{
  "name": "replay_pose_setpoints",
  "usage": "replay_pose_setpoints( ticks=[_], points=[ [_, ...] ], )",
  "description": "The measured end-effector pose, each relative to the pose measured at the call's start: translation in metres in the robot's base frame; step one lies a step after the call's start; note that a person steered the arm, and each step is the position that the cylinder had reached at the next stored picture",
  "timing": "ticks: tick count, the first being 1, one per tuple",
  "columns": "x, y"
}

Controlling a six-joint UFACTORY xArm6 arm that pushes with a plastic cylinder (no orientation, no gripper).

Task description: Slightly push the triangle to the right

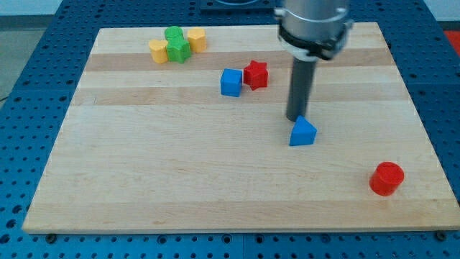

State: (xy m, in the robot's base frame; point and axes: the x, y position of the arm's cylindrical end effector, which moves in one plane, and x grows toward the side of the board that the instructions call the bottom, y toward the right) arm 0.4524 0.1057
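Observation:
A blue triangle block (302, 133) lies on the wooden board, right of its middle. My tip (295, 119) is the lower end of the dark rod that comes down from the view's top. It stands just above the triangle's upper left corner, touching it or nearly so; I cannot tell which.
A blue cube (231, 82) and a red star block (255, 74) sit close together up and left of the triangle. A green star block (176, 44) and two yellow blocks (158, 51) (196, 39) cluster at the top left. A red cylinder (387, 178) stands at the bottom right, near the board's edge (424, 129).

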Motion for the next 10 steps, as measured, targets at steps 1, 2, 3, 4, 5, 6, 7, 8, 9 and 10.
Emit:
replay_pose_setpoints(
  ticks=[1, 2, 3, 4, 5, 6, 7, 8, 9, 10],
  points=[
    [0.018, 0.005],
    [-0.005, -0.022],
    [0.021, -0.059],
    [0.046, -0.076],
    [0.063, -0.050],
    [0.063, -0.014],
    [0.058, -0.014],
    [0.045, -0.093],
    [-0.007, -0.136],
    [-0.070, -0.179]
  ],
)
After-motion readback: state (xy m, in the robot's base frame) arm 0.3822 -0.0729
